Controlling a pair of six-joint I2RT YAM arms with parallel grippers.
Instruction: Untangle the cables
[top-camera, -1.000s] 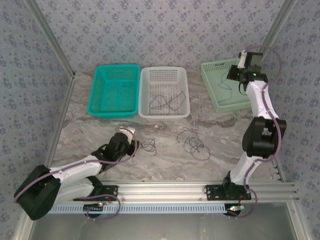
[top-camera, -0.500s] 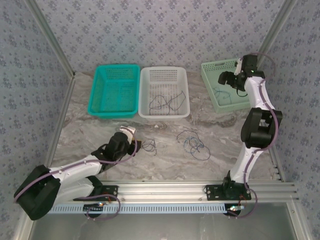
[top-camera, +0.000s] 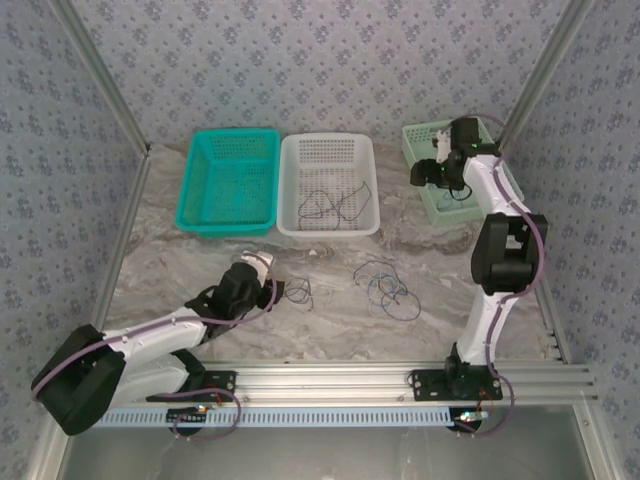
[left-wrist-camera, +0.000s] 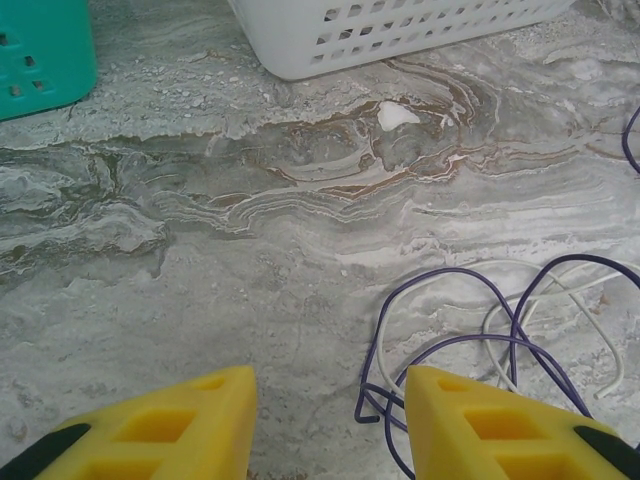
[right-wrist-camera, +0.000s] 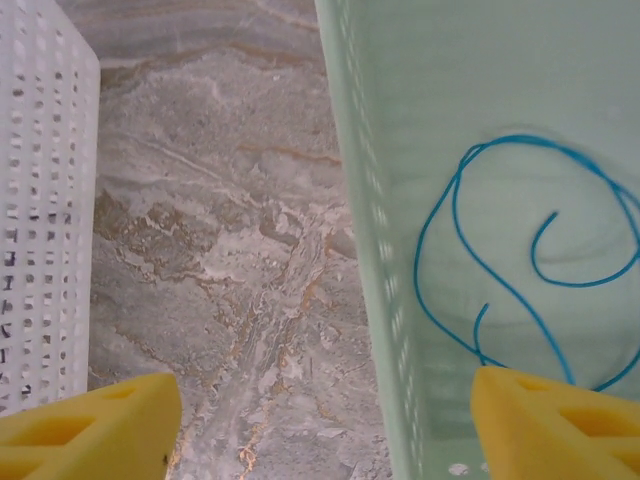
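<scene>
i judge i'm mid-sort, between strands; one blue cable lies loose on the floor of the pale green basket and a dark cable lies in the white basket; my right claw hangs over the green basket's wall on the white basket's side, jaws wide apart with nothing in them; my left claw is low over the tabletop, jaws partly apart and gripping nothing, a small purple-and-whitish snarl just beside its right finger; a bigger tangle of dark and blue loops lies mid-tabletop, apart from the baskets; next i'd nudge the left claw sideways until a single purple strand sits between the fingers, close, then lift slowly, since the whitish strand looks likely to drag along; the right claw should move over to the bigger tangle
</scene>
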